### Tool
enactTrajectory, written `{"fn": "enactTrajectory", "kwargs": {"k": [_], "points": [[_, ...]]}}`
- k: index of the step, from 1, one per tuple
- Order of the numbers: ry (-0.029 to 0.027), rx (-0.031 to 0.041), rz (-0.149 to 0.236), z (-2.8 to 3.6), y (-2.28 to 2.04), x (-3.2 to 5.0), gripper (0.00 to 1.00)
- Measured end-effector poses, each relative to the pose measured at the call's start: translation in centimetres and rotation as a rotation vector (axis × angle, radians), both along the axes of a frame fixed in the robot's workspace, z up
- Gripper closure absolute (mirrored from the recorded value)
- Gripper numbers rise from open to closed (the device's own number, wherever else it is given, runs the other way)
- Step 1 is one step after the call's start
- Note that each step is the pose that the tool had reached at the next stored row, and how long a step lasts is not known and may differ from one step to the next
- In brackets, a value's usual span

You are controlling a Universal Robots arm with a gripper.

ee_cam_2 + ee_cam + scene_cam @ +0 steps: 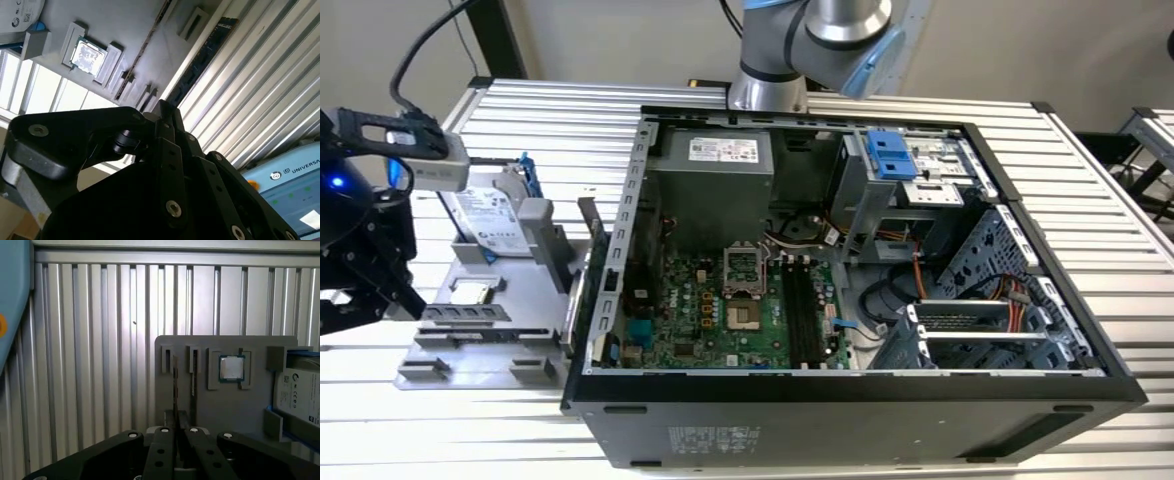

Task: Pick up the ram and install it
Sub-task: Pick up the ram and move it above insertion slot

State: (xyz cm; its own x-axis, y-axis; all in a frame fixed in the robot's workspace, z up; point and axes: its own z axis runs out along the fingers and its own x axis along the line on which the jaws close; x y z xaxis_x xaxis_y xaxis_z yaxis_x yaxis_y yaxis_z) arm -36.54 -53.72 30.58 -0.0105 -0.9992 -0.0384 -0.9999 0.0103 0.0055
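The ram (206,54), a thin dark stick with dark chips, is held on edge above the grey holder tray (125,20), beside the open computer case. It appears edge-on as a thin line (175,386) in the first wrist view, and as a short strip with dark chips (464,313) in the exterior view. My gripper (342,308) hangs at the exterior view's far left, above and apart from the tray. Its fingers hold the ram between their tips (160,106). The black memory slots (803,315) lie on the green board inside the case.
On the tray are a silver hard drive (494,215) in a blue frame and a processor chip (232,368). The open case (854,395) stands to the exterior view's right of the tray, on a ribbed metal table (90,365). The arm's base (767,90) is behind the case.
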Motion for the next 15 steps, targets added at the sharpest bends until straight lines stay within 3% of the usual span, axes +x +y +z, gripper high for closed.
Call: {"fn": "enactTrajectory", "kwargs": {"k": [5, 15], "points": [[-0.0025, 0.0042, 0.0, 0.95, 0.07, 0.0, 1.0], [-0.0025, 0.0047, 0.0, 3.14, 0.14, 0.0, 1.0]]}}
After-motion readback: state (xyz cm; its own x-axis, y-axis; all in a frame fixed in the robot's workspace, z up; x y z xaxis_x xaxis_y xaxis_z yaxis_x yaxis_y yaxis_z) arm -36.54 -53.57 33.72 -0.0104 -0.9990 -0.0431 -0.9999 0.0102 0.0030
